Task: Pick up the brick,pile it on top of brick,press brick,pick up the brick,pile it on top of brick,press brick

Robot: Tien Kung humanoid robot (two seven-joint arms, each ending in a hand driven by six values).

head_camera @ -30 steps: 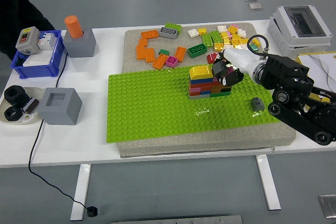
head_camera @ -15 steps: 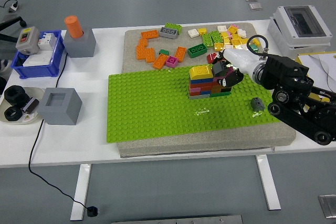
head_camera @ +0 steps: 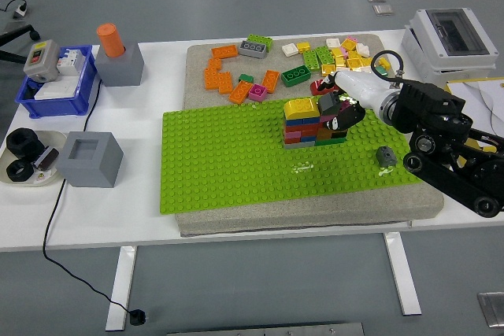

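White tabletop fills the view, with a grey foam pad [head_camera: 409,208] carrying a green studded baseplate [head_camera: 228,159] in the middle of it. Over the baseplate's two o'clock corner the right hand [head_camera: 340,108] reaches in from three o'clock, its dark fingers [head_camera: 346,117] curled down against the right end of the brick stack [head_camera: 311,122]; they are letting go of a brick there. A yellow brick [head_camera: 301,106] caps the stack's left end, just clear of the fingers at nine o'clock from them.

Compared with a second ago almost nothing has moved: the hand has shifted only a touch, the wrist a shade higher, and the stack looks the same in height and shape. That reads to me as the hand opening and starting to lift off the brick it has set on the stack, not a fresh pick, so the current layer is probably in place.

Outward at twelve o'clock lie the loose bricks [head_camera: 236,76], orange, green, yellow and white, the supply for the next pick. A small grey piece [head_camera: 385,156] sits on the baseplate at five o'clock from the hand. At nine o'clock, well apart, are two grey blocks [head_camera: 90,159], a blue bin [head_camera: 55,92] and an orange cylinder [head_camera: 112,39]. No left arm shows
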